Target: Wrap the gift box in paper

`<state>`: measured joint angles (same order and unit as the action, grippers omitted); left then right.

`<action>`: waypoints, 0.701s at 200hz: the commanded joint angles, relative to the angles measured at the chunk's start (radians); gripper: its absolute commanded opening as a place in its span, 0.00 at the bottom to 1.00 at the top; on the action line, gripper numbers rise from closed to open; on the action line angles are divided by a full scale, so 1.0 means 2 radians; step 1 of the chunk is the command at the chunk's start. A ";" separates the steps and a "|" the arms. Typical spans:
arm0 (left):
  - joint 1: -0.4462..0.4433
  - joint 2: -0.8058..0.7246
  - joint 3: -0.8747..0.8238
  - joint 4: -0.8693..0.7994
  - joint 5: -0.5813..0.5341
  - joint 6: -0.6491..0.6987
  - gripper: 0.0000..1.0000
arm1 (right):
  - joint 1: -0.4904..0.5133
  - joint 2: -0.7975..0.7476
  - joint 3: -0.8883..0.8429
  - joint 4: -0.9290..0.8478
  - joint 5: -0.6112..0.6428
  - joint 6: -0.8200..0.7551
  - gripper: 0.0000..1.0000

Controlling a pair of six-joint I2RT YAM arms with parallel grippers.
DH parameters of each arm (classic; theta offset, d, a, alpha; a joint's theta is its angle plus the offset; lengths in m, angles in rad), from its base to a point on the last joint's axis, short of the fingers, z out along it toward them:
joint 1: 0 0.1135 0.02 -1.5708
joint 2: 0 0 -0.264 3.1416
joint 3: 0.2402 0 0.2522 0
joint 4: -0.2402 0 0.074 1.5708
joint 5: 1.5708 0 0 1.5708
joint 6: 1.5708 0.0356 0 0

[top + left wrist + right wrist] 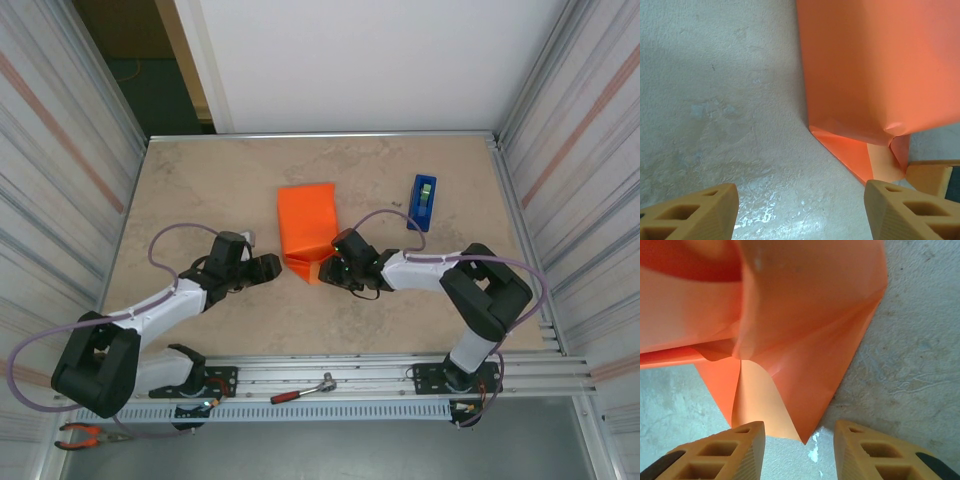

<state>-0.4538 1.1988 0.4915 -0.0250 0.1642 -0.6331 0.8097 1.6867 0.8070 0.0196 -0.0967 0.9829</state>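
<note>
Paper (305,228) — plain bright orange; tabletop (200,190) mottled beige (pale veins); tape dispenser (423,202) blue, perhaps green inside.

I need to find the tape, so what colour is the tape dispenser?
The tape dispenser is blue, clearest in the top view, right of the orange paper.

I see a beige mottled table (200,190) with ribbed metal walls on its left and right and a white panel at its far edge. The paper (306,225) lies near the middle as a folded orange bundle, its near end creased into a pointed flap resting on the tabletop. A blue tape dispenser (423,201) stands to its right, well apart.
</note>
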 commanded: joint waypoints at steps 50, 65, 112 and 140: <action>-0.005 -0.009 0.000 0.004 0.004 -0.008 0.68 | 0.005 0.017 0.016 0.003 0.004 0.006 0.30; -0.005 -0.009 -0.001 0.004 0.004 -0.008 0.68 | 0.005 0.017 0.016 0.003 0.003 0.006 0.25; -0.005 -0.011 -0.004 0.001 0.008 -0.007 0.68 | 0.004 0.006 0.015 -0.004 0.006 0.006 0.05; -0.007 -0.017 -0.009 -0.002 0.012 -0.007 0.68 | 0.003 -0.009 0.015 -0.008 0.008 0.007 0.00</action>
<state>-0.4557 1.1954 0.4904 -0.0254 0.1680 -0.6334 0.8124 1.7027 0.8177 0.0238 -0.0971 0.9882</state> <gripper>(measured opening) 0.681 0.065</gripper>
